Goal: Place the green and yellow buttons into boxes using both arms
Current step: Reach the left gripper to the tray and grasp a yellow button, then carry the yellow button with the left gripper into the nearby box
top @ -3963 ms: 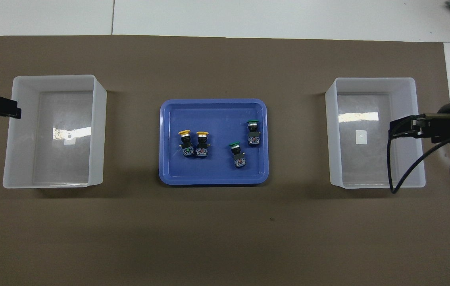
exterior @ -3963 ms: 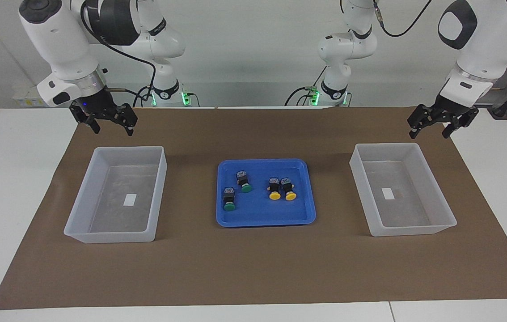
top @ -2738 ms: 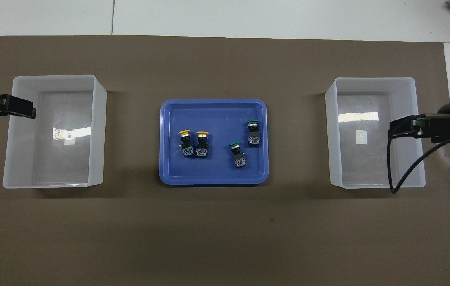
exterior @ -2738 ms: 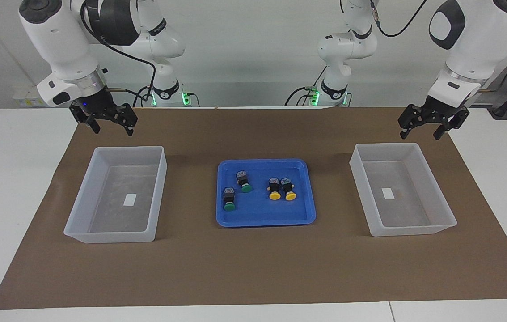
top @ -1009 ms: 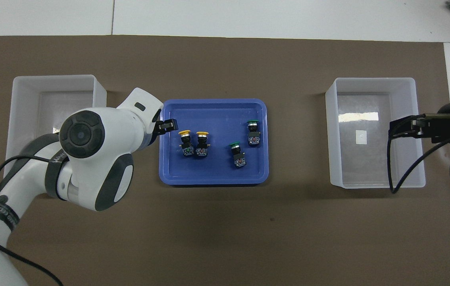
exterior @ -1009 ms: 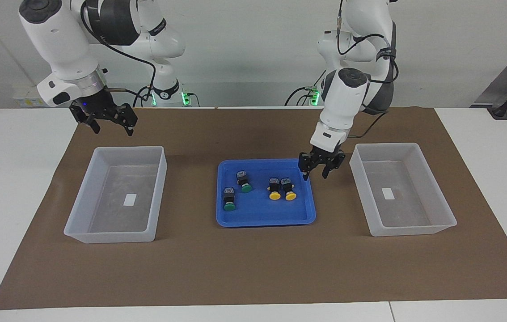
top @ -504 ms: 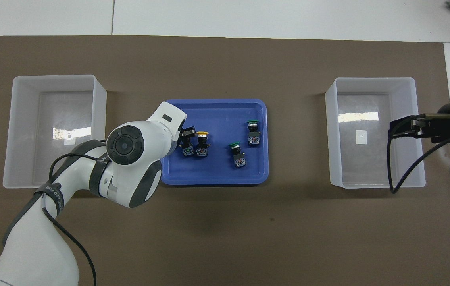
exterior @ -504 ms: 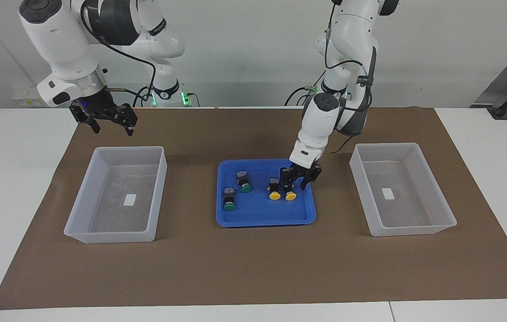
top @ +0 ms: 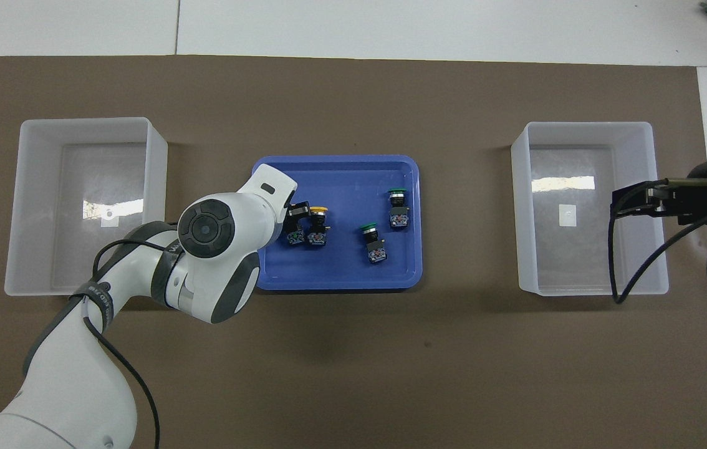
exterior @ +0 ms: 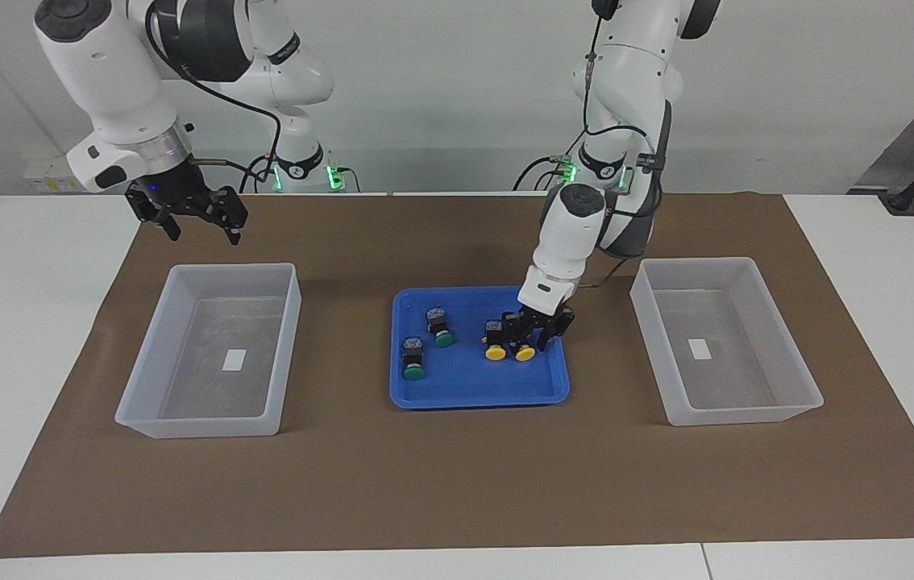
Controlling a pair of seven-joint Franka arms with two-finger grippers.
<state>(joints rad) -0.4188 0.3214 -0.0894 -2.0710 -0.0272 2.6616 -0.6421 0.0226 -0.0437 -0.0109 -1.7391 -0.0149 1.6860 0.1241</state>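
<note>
yellow button (exterior: 525,352) under left end effector (exterior: 535,329)

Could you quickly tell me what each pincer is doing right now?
Left pincer: down around a yellow button in the blue tray; grip cannot be told.
Right pincer: open, empty, waiting.

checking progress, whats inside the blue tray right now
The blue tray holds all four buttons: two green buttons and two yellow buttons. The left gripper is down over one yellow button, hiding its body.
</note>
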